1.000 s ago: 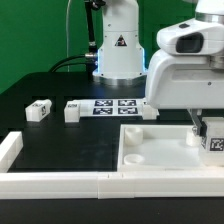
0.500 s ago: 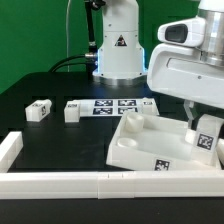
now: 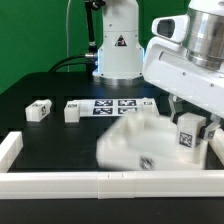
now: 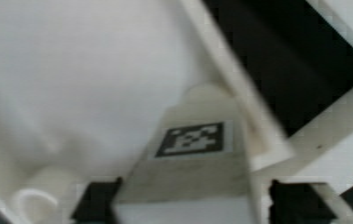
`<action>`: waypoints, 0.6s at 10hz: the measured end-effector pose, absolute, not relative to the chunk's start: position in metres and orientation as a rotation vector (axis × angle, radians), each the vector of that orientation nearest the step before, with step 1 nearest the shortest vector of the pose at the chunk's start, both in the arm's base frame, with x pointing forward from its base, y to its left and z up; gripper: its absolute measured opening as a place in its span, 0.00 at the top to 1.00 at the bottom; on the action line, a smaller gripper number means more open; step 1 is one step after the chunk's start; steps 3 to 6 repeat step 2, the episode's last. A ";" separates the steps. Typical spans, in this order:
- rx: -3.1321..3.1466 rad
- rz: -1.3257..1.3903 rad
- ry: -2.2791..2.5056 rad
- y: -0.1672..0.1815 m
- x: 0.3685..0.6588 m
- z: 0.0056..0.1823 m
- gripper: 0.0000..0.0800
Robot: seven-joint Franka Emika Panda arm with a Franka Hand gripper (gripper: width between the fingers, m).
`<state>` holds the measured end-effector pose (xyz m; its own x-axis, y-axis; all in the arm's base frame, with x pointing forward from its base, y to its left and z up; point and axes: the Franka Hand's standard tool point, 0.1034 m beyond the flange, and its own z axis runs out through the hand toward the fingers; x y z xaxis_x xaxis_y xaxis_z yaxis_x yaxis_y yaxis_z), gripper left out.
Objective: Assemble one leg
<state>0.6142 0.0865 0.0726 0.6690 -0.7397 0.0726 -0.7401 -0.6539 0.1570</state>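
Note:
My gripper (image 3: 188, 128) is opening around a leg at the right edge of the large white square slab (image 3: 135, 148), which lies turned and blurred on the table's front. In the wrist view the slab (image 4: 84, 90) fills the picture, a square tag (image 4: 194, 139) shows on the leg, and the white leg sits between my two dark fingers (image 4: 102, 198); the gripper's middle (image 4: 191, 200) lies on that leg. Two legs, small white tagged blocks, lie apart on the black table at the exterior view's left: one leg (image 3: 39, 110) and a second leg (image 3: 72, 111).
The marker board (image 3: 118, 106) lies flat behind the slab, in front of the arm's base (image 3: 118, 50). A white rail (image 3: 100, 182) runs along the front edge, with a short white wall (image 3: 8, 150) at the exterior view's left.
The slab has been turned flat on the table, its left corner swinging toward the exterior view's left. My gripper moved slightly left with it.

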 end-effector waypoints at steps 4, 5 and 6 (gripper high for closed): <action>2.709 0.003 -1.212 0.086 0.614 0.073 0.24; 2.709 0.003 -1.212 0.086 0.614 0.073 0.24; 2.709 0.003 -1.212 0.086 0.614 0.073 0.24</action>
